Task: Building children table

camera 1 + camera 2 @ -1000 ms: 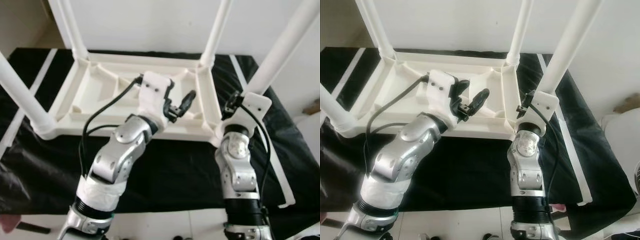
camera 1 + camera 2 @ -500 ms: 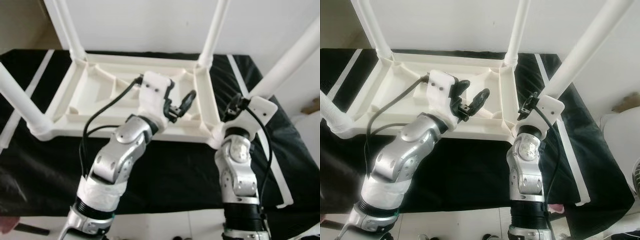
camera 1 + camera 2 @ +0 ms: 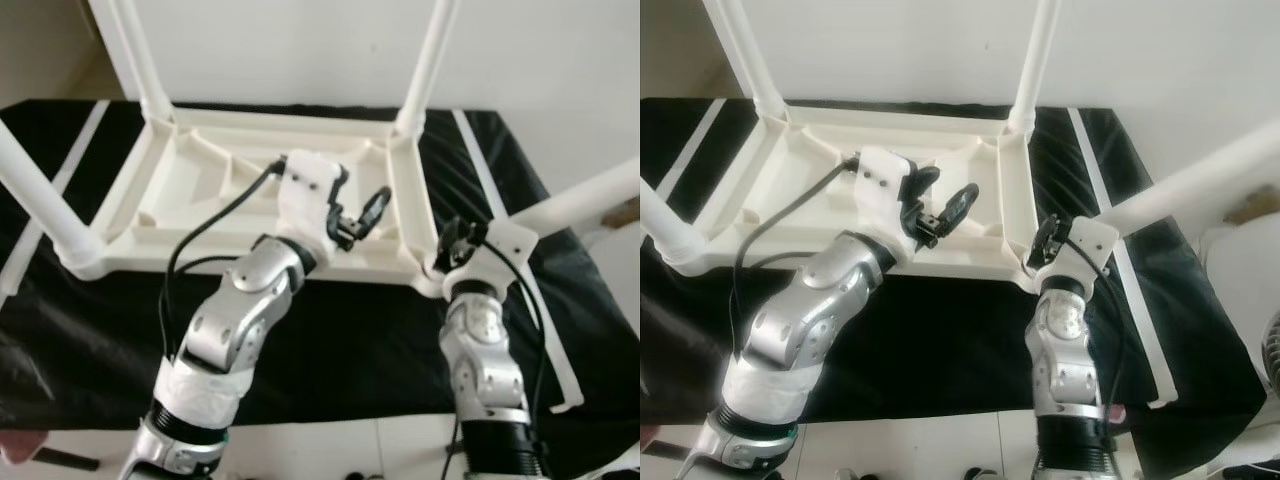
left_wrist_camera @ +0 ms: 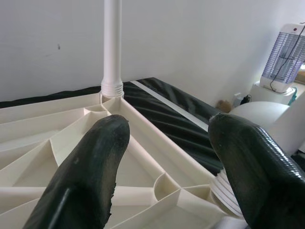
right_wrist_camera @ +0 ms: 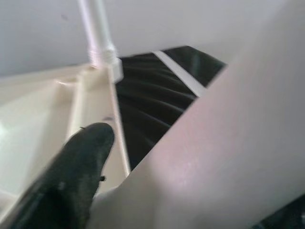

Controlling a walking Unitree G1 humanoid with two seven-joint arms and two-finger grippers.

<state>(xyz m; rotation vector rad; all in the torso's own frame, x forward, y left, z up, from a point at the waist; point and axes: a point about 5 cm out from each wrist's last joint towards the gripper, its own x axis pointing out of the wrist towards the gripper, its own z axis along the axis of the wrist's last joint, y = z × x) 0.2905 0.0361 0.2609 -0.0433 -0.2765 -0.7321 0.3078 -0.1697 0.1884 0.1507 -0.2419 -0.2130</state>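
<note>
Table leg (image 3: 585,197) slants up rightward, clamped in right gripper (image 3: 452,243) jaws; left gripper (image 3: 358,215) jaws agape.

A plain white wall (image 3: 300,50) rises behind the work area, evenly lit by soft daylight, with a few small dark specks on its surface. A black sheet (image 3: 330,340) with glossy wrinkles covers the surface below, crossed by white stripes (image 3: 480,170) running away from the camera on both sides. Along the near edge, pale tiled floor (image 3: 330,450) shows. At the far left a beige strip of wall or door (image 3: 40,50) meets the white wall. In the left wrist view, a white lantern-shaped insect lamp (image 4: 286,52) with vertical bars stands on a round white object (image 4: 267,117), with a dark cable and plug by the wall base.
</note>
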